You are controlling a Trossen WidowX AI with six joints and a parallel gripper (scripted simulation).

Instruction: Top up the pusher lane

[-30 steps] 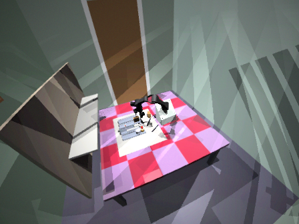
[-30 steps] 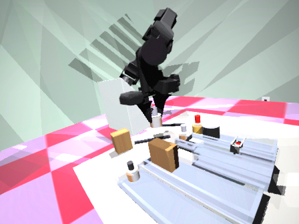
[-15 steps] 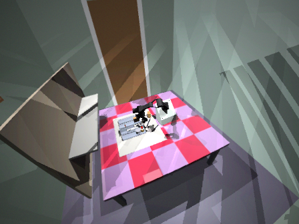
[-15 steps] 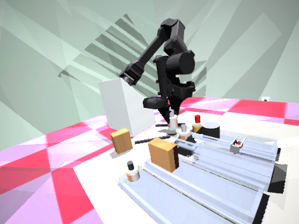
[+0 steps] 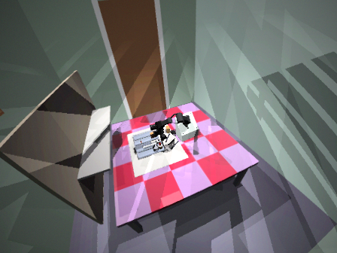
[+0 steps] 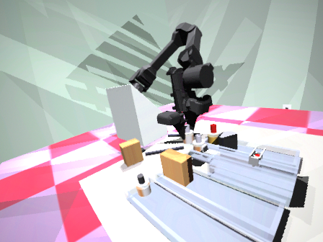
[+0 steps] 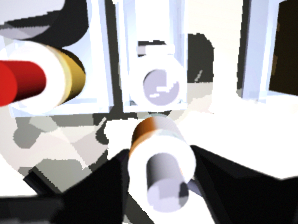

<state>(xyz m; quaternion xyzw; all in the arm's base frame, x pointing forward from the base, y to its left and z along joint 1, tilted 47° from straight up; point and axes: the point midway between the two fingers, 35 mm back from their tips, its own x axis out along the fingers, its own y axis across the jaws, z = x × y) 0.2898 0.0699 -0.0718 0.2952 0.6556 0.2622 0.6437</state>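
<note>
Our fingers (image 6: 188, 134) are clamped on the grey-capped jar (image 6: 188, 136) (image 7: 162, 162), held just outside the front of the sprung lane (image 7: 181, 100), where the matching jar (image 6: 198, 142) (image 7: 157, 82) stands near the low front stop (image 7: 154, 108).

In the top view, a lane tray (image 5: 139, 150) (image 6: 231, 212) is being borne by a mat (image 5: 162, 166) (image 6: 104, 185) on a table (image 5: 195, 181) (image 6: 29, 169), a pedestal (image 5: 184, 137) (image 6: 117, 115) being seen at two o'clock. In the wrist view, a loose jar (image 6: 189, 137) (image 7: 162, 167) is being held at six o'clock from a lane jar (image 6: 198, 145) (image 7: 160, 87), outside the lane's front; another jar (image 6: 213, 137) (image 7: 55, 75) is being contained in the neighbouring lane, at nine o'clock from the lane jar. In the exterior view, a small block (image 6: 131, 153) is being seen at ten o'clock from a large block (image 6: 176, 168).
</note>
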